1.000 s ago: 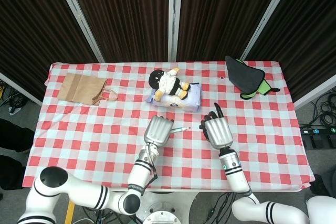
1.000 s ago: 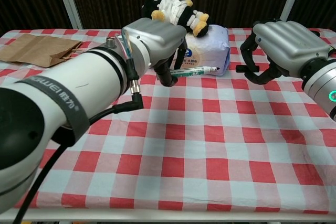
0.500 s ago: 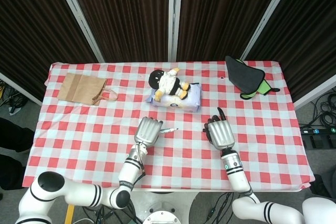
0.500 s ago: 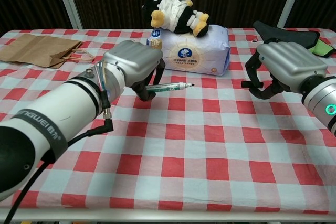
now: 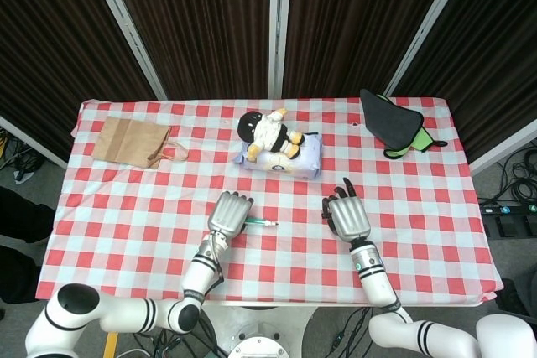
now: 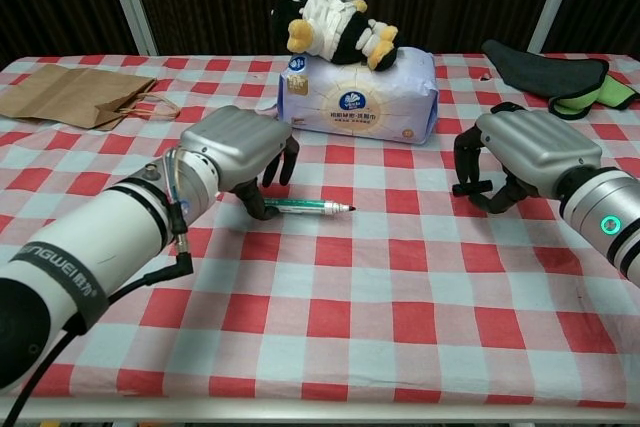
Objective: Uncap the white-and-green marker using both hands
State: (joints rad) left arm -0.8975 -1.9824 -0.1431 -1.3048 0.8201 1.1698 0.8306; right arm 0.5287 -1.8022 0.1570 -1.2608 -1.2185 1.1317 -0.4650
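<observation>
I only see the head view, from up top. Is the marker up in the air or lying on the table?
Observer: In the chest view the marker lies flat on the checked cloth, with one end under the left hand.
Operator: Is the cap off?
Observer: The end pointing away from that hand is a thin dark tip, so it looks uncapped.
Operator: Does the other hand have the cap?
Observer: The right hand has its fingers curled in underneath. I can't make out a cap in them.
</observation>
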